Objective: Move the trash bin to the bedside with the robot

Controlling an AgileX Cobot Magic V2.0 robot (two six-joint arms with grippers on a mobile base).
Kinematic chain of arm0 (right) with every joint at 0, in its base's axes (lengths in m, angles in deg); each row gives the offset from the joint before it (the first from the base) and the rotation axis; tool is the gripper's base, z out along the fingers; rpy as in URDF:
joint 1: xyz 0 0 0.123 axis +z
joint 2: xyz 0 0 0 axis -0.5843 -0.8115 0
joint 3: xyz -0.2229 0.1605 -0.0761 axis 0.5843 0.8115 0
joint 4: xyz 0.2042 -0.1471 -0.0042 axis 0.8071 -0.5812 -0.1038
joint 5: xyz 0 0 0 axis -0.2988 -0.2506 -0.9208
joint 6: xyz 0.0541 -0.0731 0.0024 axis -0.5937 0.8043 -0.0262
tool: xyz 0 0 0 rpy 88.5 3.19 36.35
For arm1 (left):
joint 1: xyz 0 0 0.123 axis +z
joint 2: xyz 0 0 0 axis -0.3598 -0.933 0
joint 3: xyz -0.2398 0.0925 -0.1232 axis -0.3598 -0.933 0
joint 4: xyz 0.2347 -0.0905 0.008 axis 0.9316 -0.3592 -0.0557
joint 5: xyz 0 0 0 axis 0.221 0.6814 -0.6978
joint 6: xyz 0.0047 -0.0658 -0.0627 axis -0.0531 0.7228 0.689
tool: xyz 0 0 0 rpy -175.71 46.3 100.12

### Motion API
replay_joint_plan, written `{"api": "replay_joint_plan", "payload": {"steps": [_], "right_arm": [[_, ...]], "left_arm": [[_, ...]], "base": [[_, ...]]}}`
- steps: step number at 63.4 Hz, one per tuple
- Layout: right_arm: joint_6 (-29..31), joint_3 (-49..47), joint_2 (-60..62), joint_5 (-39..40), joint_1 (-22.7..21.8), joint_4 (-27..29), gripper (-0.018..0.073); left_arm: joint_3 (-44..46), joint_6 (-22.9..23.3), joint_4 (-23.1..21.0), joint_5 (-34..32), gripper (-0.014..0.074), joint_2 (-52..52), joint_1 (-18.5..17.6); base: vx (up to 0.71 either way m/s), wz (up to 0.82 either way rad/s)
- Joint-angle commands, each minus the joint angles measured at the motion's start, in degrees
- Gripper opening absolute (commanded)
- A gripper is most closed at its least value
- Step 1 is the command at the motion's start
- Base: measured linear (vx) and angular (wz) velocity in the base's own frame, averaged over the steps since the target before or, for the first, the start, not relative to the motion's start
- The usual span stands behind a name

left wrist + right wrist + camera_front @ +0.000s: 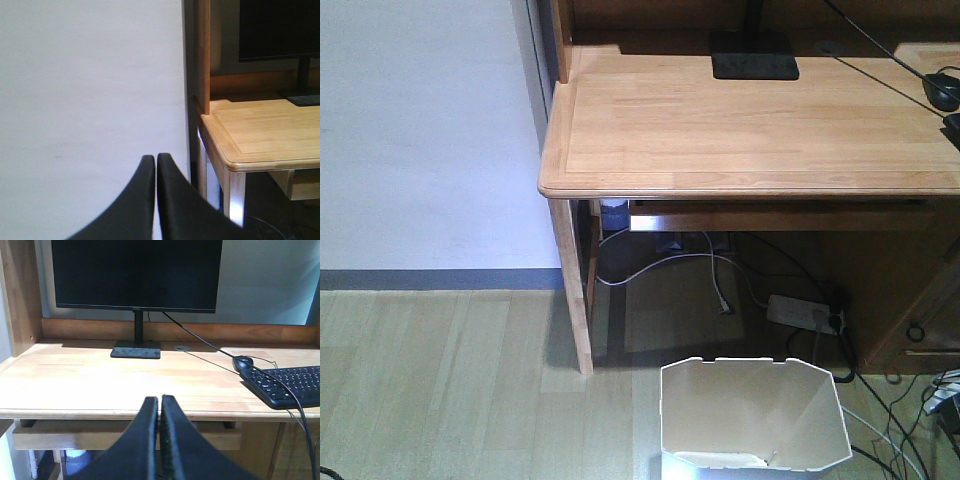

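The white faceted trash bin (753,413) stands on the wooden floor at the bottom of the front view, just before the desk's front edge. The bedside is out of view. My left gripper (155,159) is shut with nothing in it, raised in front of a white wall, left of the desk's corner. My right gripper (160,400) is shut and empty too, held level with the desk's front edge and facing the monitor. Neither gripper shows in the front view, and neither touches the bin.
A light wooden desk (720,150) fills the upper right, carrying a monitor (136,274), its stand (753,55), a mouse (243,362) and a keyboard (290,385). Cables and a power strip (805,314) lie under the desk. A white wall (420,130) is to the left.
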Motion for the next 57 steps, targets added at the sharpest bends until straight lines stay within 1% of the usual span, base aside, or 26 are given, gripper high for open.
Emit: {"api": "replay_joint_plan", "payload": {"steps": [1, 57], "right_arm": [[0.2, 0.1, 0.8, 4.4, -0.4, -0.2, -0.0008], [0.2, 0.1, 0.8, 4.4, -0.4, -0.2, -0.0008]], "left_arm": [[-0.7, 0.8, -0.5, -4.3, -0.0006, 0.8, -0.4], [-0.7, 0.8, -0.5, -4.3, -0.0006, 0.8, -0.4]], "base": [[0.0, 0.0], [0.0, 0.0]]}}
